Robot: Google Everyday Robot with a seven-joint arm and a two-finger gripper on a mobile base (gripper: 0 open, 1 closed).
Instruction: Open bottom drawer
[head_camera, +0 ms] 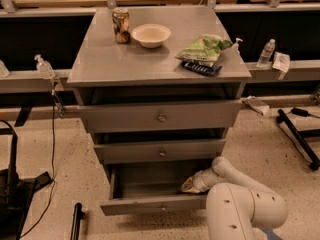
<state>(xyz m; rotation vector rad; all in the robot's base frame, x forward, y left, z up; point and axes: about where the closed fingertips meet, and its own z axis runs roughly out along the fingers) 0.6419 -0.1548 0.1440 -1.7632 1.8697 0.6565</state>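
Bottom drawer: lowest in the cabinet, pulled out well past the two above, inside open to view. Gripper reaching into its right end, just behind the front; whether spread or pressed together, hard to make out. White arm bending in from lower right. Middle drawer and top drawer far less out. On top: can, bowl, green bag partly over a dark flat thing.

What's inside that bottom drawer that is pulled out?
Only the robot's gripper, at the right end of the bottom drawer. No items show on its visible floor; the arm hides the right corner.
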